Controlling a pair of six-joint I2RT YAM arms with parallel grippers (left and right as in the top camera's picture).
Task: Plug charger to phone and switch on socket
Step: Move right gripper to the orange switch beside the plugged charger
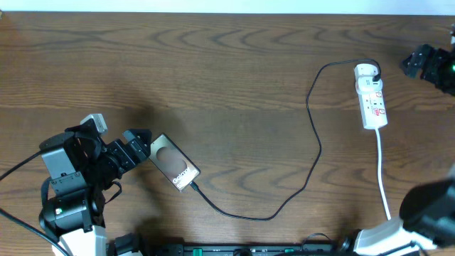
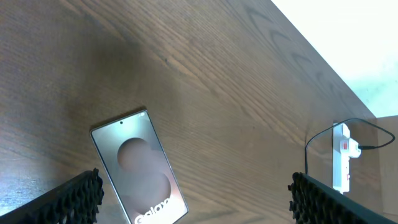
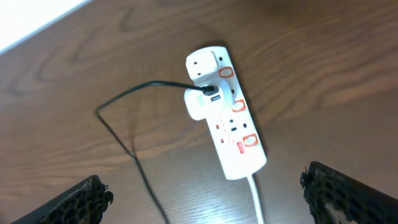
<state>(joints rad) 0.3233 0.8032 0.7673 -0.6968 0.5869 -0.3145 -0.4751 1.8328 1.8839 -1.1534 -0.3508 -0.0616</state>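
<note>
The bronze phone (image 1: pixel 173 164) lies flat on the table at the lower left, "Galaxy" lettering up; it also shows in the left wrist view (image 2: pixel 140 168). The thin black charger cable (image 1: pixel 313 142) runs from the phone's lower end, where it appears to be plugged in, in a loop to a white adapter (image 3: pixel 199 102) in the white socket strip (image 1: pixel 371 96). My left gripper (image 1: pixel 135 144) is open and empty, just left of the phone (image 2: pixel 196 202). My right gripper (image 1: pixel 426 62) is open and empty, above and right of the socket (image 3: pixel 227 118).
The socket's white cord (image 1: pixel 382 178) runs down to the table's front edge. The right arm's base (image 1: pixel 419 213) sits at the lower right and the left arm's body (image 1: pixel 67 178) at the lower left. A pale wall edge runs along the back.
</note>
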